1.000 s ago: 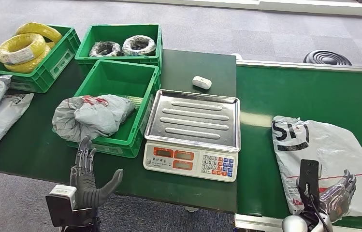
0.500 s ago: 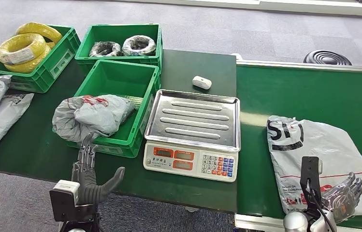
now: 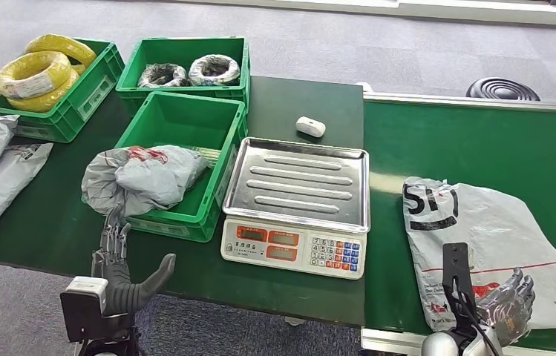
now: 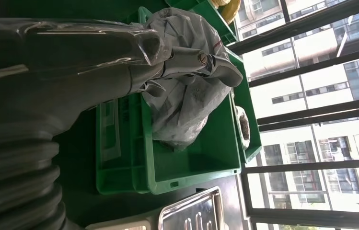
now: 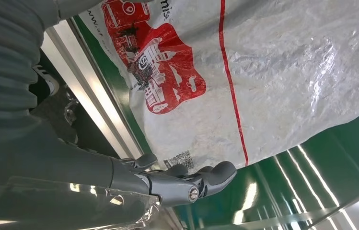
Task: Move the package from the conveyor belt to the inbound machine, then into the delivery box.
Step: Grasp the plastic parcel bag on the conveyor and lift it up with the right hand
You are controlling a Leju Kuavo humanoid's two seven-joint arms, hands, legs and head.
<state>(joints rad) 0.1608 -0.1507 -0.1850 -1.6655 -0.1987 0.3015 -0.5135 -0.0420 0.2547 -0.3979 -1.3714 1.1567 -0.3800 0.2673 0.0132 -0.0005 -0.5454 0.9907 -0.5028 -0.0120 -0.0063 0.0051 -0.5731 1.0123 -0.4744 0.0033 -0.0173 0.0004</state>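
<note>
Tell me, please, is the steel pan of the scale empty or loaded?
Empty. The scale shows its bare ribbed steel pan, and the grey package lies flat on the green conveyor belt beside it.

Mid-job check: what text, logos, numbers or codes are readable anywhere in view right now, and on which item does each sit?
"SF", large black letters, partly creased: grey plastic courier package on the green conveyor belt.
Red printed logo block and square code on the same package: wording too blurred to read.
Displays and keypad of the steel-topped weighing scale: too small to read.
Red print on the crumpled grey bag in the green plastic crate: unreadable.
</note>
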